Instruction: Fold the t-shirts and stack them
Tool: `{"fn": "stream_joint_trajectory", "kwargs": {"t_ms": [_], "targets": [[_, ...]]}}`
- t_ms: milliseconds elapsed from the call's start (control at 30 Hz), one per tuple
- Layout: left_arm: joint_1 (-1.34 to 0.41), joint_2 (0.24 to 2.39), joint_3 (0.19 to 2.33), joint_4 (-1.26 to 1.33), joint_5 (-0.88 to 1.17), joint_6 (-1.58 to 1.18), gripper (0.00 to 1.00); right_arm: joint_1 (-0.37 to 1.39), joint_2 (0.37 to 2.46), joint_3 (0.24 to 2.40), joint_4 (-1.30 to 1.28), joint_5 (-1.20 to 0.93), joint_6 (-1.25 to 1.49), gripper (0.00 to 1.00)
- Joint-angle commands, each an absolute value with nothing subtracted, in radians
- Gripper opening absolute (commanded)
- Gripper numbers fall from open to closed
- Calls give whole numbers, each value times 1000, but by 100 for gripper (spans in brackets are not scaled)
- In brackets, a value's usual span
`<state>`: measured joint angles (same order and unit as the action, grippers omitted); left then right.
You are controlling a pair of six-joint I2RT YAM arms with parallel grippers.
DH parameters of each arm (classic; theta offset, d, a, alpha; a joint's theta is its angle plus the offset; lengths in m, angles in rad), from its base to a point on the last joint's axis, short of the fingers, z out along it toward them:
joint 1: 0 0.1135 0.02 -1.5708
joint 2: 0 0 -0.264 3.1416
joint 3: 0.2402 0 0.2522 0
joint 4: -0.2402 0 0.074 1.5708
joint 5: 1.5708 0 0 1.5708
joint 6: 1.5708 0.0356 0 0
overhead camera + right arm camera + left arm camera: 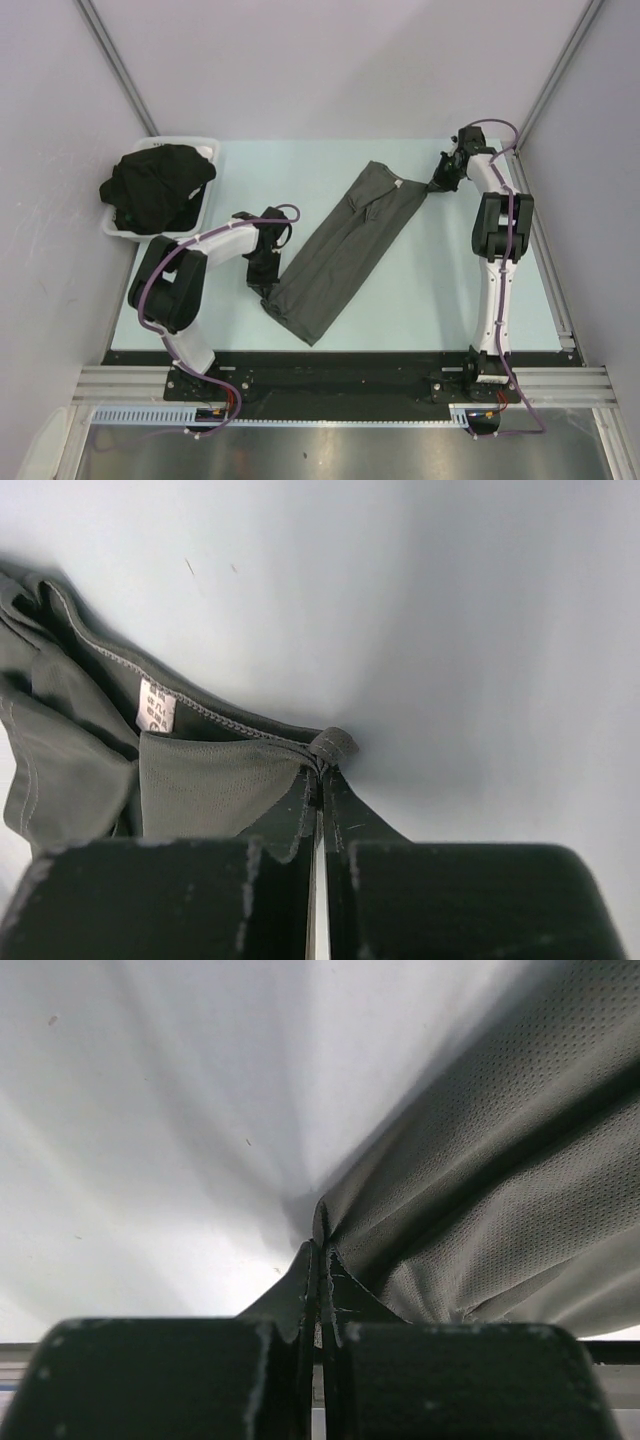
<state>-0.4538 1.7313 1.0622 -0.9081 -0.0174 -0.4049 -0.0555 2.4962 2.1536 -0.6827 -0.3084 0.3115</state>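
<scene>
Soft grey t-shirt, long and thin
My left gripper pinched its dotted hem; my right gripper pinched its stitched edge near the white tag.

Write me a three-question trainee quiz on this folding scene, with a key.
1. True or false: the right claw is shut on the grey shirt.
2. Where do the black shirts lie? A) in the tray B) on the grey shirt C) spread flat on the table
3. Fill in: in the top view, the left claw pinches the grey shirt's ___ end (upper/lower).
Key: 1 true; 2 A; 3 lower.
</scene>
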Motion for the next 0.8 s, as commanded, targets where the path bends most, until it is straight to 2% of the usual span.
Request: {"fn": "stream_joint_trajectory", "kwargs": {"t_ms": [0, 167, 600, 633, 700, 767], "targets": [[-466, 1658, 1049, -951, 15, -437, 0, -45, 2612, 2300, -686, -226, 287, 0], [-492, 1635, 1032, -954, 37, -462, 0, -34, 2701, 2448, -704, -244, 302, 0], [-522, 1710, 1097, -943, 22, -471, 0, -25, 2718, 2471, -681, -278, 333, 0], [-523, 1724, 1106, -940, 20, -466, 1, -26, 2715, 2470, -681, -290, 333, 1], [-523, 1739, 1130, -942, 18, -463, 5, -26, 2709, 2468, -687, -305, 331, 11], [-523, 1758, 1152, -939, 18, -453, 9, -31, 2688, 2450, -689, -314, 327, 13]]}}
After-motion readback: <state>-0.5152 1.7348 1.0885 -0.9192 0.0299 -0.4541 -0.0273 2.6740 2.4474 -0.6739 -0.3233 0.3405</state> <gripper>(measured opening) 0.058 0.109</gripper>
